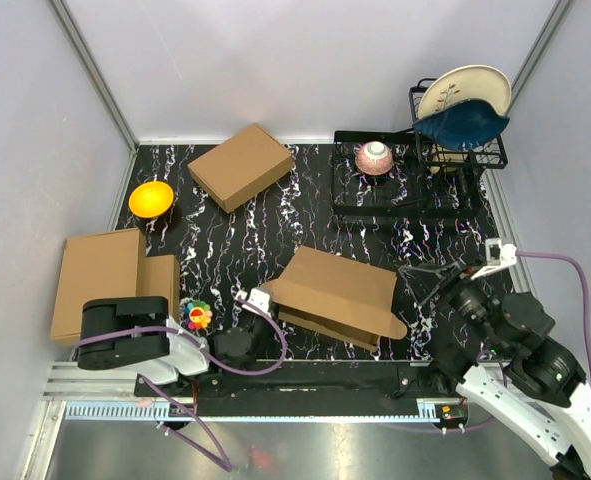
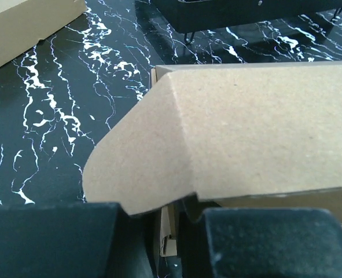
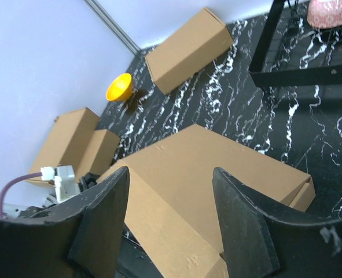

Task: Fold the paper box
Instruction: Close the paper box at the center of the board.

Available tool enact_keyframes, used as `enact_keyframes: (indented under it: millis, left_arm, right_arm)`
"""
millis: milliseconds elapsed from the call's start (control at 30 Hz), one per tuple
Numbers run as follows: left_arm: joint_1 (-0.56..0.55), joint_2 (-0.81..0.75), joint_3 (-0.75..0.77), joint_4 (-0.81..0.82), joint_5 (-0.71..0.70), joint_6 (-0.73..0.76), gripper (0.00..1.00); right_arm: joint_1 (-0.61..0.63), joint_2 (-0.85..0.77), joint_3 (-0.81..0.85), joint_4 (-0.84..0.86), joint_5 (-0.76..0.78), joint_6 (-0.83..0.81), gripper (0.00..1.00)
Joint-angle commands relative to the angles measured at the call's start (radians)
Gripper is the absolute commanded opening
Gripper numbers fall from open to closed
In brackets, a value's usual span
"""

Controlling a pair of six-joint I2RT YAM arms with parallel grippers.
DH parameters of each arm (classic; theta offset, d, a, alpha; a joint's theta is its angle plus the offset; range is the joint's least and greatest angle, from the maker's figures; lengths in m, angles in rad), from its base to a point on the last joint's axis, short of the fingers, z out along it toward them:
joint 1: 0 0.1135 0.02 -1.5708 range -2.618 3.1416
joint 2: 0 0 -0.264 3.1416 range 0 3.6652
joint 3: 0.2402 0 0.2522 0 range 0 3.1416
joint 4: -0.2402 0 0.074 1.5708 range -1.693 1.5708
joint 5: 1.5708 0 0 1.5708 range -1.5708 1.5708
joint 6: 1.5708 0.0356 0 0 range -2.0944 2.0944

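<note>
Brown paper box [image 1: 340,290] — left end effector [image 2: 165,217] at its nine o'clock flap, nearly closed, hold unclear; right end effector [image 3: 171,174] at three o'clock, jaws spread wide, empty.

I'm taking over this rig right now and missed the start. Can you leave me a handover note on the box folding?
Left claw: jaws close together at the left end of the paper box, with a cardboard edge in the gap. I cannot tell if it grips.
Right claw: open and empty, by the box's right end.
Box: mid-table, toward the arms.
Done: top panel folded over the base.
Left: the panel sits raised along the near edge and the rounded end flaps stick out. They probably need tucking in, then the lid pressed shut.
</note>
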Motion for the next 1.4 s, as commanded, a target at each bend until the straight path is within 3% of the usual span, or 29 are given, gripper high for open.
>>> enact_keyframes:
  millis: [0, 167, 367, 467, 500, 700, 900, 1167, 1233, 1267, 1300, 1367]
  left_arm:
    - [-0.033, -0.002, -0.045, 0.296, -0.052, 0.035, 0.19]
    - [-0.139, -0.077, -0.023, 0.211, -0.087, 0.123, 0.35]
    - [-0.335, -0.275, 0.004, -0.097, -0.204, 0.132, 0.38]
    - [-0.416, -0.413, 0.053, -0.441, -0.239, -0.018, 0.38]
    - [-0.430, -0.447, 0.082, -0.628, -0.239, -0.064, 0.38]
    - [-0.527, -0.685, 0.161, -1.179, -0.322, -0.383, 0.38]
    - [-0.576, -0.814, 0.236, -1.543, -0.437, -0.632, 0.37]
    - [-0.579, -0.828, 0.366, -1.710, -0.666, -0.667, 0.36]
    - [-0.578, -0.823, 0.412, -1.880, -0.735, -0.907, 0.37]
    - [-0.578, -0.806, 0.461, -2.126, -0.749, -1.045, 0.41]
    - [-0.578, -0.794, 0.478, -2.227, -0.773, -1.280, 0.46]
    - [-0.578, -0.745, 0.504, -2.361, -0.781, -1.365, 0.48]
  right_arm:
    - [0.006, 0.066, -0.047, 0.033, 0.010, -0.017, 0.65]
    - [0.006, 0.125, -0.072, 0.020, 0.018, -0.031, 0.62]
    - [0.004, 0.185, -0.138, 0.063, -0.030, -0.023, 0.53]
    - [0.006, 0.214, -0.168, 0.091, -0.057, -0.009, 0.49]
    - [0.006, 0.228, -0.178, 0.099, -0.067, 0.001, 0.47]
    - [0.006, 0.254, -0.264, 0.174, -0.116, 0.048, 0.37]
    - [0.006, 0.286, -0.325, 0.215, -0.139, 0.077, 0.26]
    - [0.006, 0.349, -0.357, 0.243, -0.153, 0.104, 0.19]
    - [0.004, 0.364, -0.366, 0.250, -0.151, 0.114, 0.17]
    - [0.006, 0.378, -0.368, 0.250, -0.150, 0.127, 0.14]
    - [0.004, 0.387, -0.372, 0.252, -0.148, 0.138, 0.12]
    - [0.006, 0.419, -0.380, 0.254, -0.137, 0.161, 0.06]
